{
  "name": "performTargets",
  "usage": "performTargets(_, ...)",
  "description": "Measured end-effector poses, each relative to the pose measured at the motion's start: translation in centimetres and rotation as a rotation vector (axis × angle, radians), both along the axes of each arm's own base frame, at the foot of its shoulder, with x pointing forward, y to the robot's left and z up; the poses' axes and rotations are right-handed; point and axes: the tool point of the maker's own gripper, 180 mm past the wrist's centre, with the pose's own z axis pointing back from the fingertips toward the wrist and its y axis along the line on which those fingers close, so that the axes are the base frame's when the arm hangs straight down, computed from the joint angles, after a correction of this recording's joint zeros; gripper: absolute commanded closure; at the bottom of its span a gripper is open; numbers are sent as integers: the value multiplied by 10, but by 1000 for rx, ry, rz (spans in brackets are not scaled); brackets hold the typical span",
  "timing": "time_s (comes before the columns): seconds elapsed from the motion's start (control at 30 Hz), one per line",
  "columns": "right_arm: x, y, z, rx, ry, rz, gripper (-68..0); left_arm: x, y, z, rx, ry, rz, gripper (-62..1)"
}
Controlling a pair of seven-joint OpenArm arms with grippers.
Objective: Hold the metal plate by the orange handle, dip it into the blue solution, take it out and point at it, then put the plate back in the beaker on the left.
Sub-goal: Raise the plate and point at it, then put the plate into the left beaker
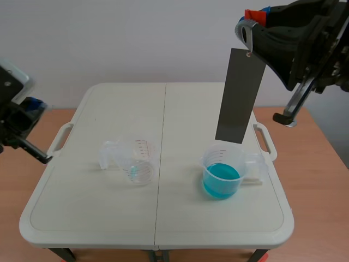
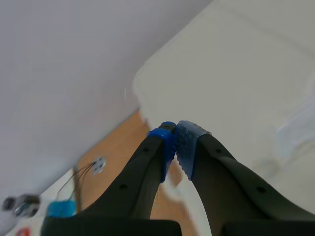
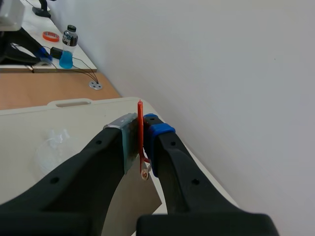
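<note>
A long grey metal plate [image 1: 238, 96] hangs upright from my right gripper [image 1: 255, 22], high at the right; its lower end is just above the clear beaker of blue solution [image 1: 222, 179]. In the right wrist view the gripper [image 3: 141, 132] is shut on the thin orange handle [image 3: 140, 129], with the plate [image 3: 134, 196] hanging below the fingers. An empty clear beaker [image 1: 135, 159] stands left of the table's middle seam. My left gripper [image 2: 175, 142] is shut on nothing, out past the table's left edge, and the left arm [image 1: 16, 117] is moving.
The white folding table [image 1: 98, 218] has handles at both sides and a wooden desktop around it. In the right wrist view a bottle of blue liquid [image 3: 67, 47] and an orange tape roll [image 3: 50, 36] sit far off on another surface.
</note>
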Motion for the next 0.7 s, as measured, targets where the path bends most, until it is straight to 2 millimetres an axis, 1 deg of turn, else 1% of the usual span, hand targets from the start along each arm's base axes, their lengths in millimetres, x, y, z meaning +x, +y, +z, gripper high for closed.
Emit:
performTargets(0.07, 0, 0, 0, 0, 0, 0, -13, -13, 26, -7, 61, 23, 50, -21)
performTargets(0.17, 0, 0, 0, 0, 0, 0, -13, -37, 59, -19, 122, 69, 126, -21)
performTargets(0.23, 0, 0, 0, 0, 0, 0, -13, -54, 77, -27, 161, 104, 164, -21)
performTargets(0.3, 0, 0, 0, 0, -1, 0, -13, -73, 91, -36, 195, 146, 189, -21)
performTargets(0.4, 2, 1, 5, 1, -18, 2, -13, -103, 101, -58, 224, 238, 201, -21)
performTargets(0.53, 5, 5, 14, 4, -50, 18, -13, -151, 115, -91, 257, 387, 210, -21)
performTargets(0.7, 8, 15, 18, -14, -61, 40, -13, -198, 128, -121, 254, 523, 229, -21)
